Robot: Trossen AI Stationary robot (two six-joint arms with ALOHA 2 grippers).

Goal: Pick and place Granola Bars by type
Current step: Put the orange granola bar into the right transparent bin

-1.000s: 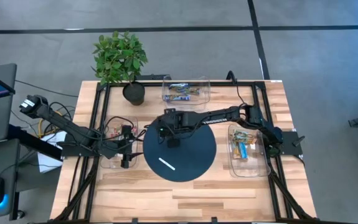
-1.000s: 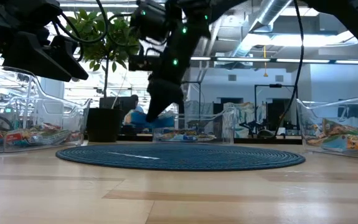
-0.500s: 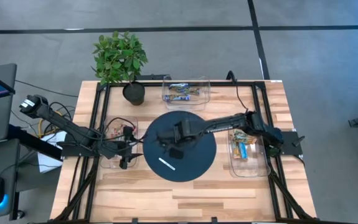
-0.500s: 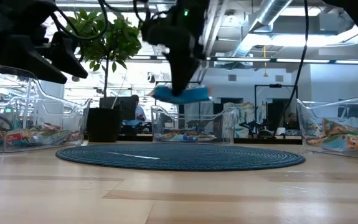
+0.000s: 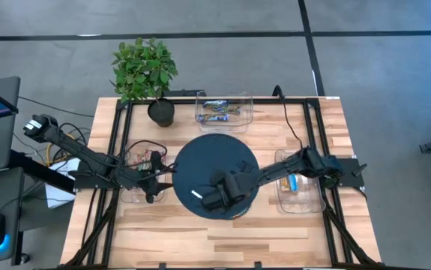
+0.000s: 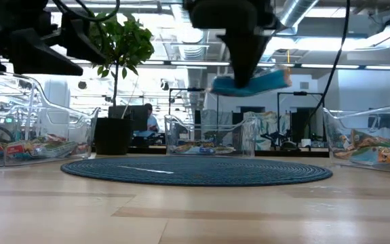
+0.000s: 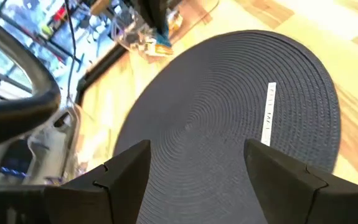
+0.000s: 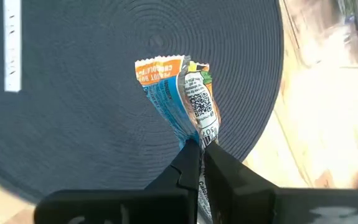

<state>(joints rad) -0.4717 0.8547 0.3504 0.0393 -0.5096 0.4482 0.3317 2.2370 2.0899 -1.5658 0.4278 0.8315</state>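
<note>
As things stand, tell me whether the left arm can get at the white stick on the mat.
Probably yes. The left pincer is open and empty at the mat's left edge, facing the white stick across bare mat. The right pincer, shut on a blue bar, hangs close beside the stick and might crowd the approach.

Right gripper (image 8: 197, 152) pinched shut – left gripper (image 7: 194, 165) spread wide.

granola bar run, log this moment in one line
right gripper: shut on blue granola bar, above round mat | left gripper: open, at mat edge
</note>
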